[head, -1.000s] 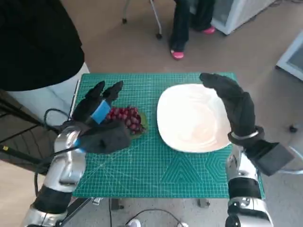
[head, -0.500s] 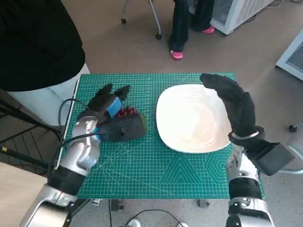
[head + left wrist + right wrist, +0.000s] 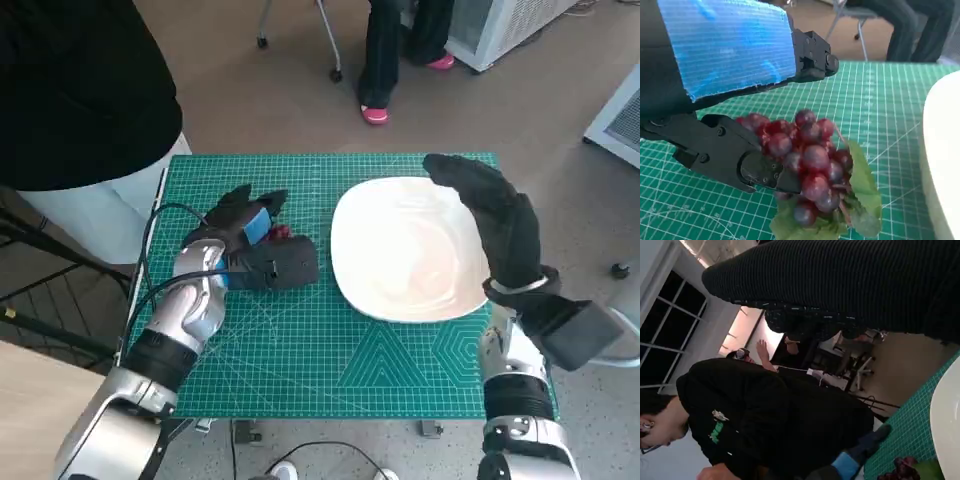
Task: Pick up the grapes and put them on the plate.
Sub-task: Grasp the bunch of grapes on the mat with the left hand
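though beside plate (image 3: pixel 405 250), grapes (image 3: pixel 807 155) apart

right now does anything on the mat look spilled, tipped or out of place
Nothing stands out. The grapes lie in one bunch on the green mat under the left hand, none loose. The plate sits flat and bare, with the right hand over its far edge.

Green cutting mat (image 3: pixel 330 350), person in black (image 3: pixel 770 415) (seated nearby), chair legs (image 3: pixel 300 40)

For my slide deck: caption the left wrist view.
Left hand closing around red grapes on the green mat, white plate beside.
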`<act>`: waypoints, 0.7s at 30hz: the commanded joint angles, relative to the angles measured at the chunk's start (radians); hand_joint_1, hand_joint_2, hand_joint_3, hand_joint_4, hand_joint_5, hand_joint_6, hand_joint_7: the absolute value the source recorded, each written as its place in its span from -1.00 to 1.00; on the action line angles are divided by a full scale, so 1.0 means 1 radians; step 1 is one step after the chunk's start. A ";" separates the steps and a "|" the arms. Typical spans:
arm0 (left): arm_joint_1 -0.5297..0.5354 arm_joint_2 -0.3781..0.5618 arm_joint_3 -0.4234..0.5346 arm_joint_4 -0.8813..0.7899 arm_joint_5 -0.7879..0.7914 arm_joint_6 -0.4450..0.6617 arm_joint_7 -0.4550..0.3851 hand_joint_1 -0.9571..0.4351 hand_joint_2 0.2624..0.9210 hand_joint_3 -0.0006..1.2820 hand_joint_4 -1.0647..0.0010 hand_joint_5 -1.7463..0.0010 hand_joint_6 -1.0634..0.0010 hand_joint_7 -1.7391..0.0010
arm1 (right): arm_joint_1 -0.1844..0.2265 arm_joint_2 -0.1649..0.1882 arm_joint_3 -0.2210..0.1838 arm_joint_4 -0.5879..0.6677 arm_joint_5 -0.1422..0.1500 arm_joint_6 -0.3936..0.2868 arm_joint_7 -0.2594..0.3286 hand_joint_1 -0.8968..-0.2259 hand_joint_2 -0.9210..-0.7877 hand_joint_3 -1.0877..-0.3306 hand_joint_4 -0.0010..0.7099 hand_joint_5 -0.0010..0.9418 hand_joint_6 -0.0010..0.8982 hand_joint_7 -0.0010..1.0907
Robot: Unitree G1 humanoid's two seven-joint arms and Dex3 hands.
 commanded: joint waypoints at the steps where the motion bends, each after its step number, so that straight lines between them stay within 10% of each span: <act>1: -0.040 -0.016 -0.010 0.085 -0.019 -0.034 0.036 -0.19 0.62 -1.00 0.93 1.00 0.58 1.00 | 0.011 -0.011 -0.001 0.005 -0.004 0.009 0.001 0.22 -1.00 0.52 -0.05 -1.00 -0.29 -1.00; 21: -0.128 -0.059 -0.059 0.377 -0.040 -0.118 0.119 -0.16 0.62 -1.00 0.87 0.99 0.52 0.99 | 0.018 -0.009 0.004 -0.008 -0.011 0.011 -0.013 0.22 -1.00 0.52 -0.05 -1.00 -0.29 -1.00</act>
